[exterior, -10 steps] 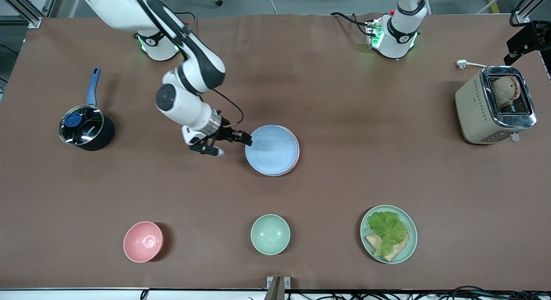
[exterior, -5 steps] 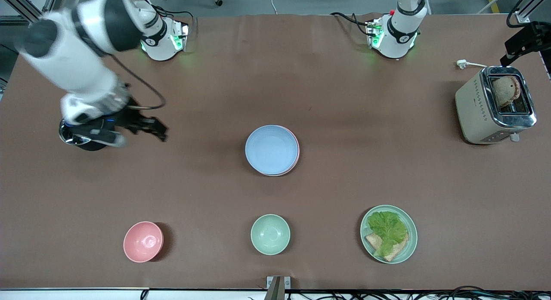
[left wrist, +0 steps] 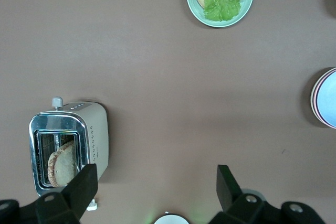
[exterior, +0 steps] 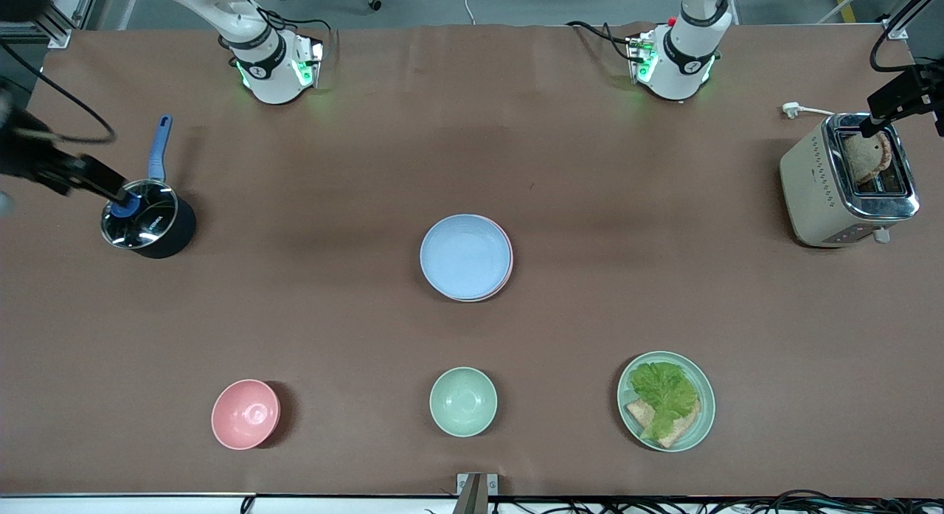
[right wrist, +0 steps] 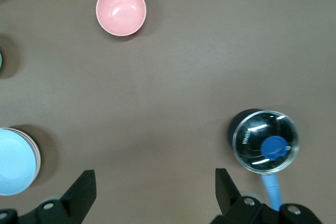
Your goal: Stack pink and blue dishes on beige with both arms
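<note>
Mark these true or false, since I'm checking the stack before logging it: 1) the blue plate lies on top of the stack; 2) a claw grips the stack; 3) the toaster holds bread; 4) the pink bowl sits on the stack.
1) True: the blue plate tops the stack, the pink plate edging out beneath.
2) False: the right claw and left claw are open, away from it.
3) True: the toaster holds bread.
4) False: the pink bowl stands apart, nearer the front camera.

Blue plate (exterior: 464, 254) tops pink plate (exterior: 507, 267); mid-table.
</note>
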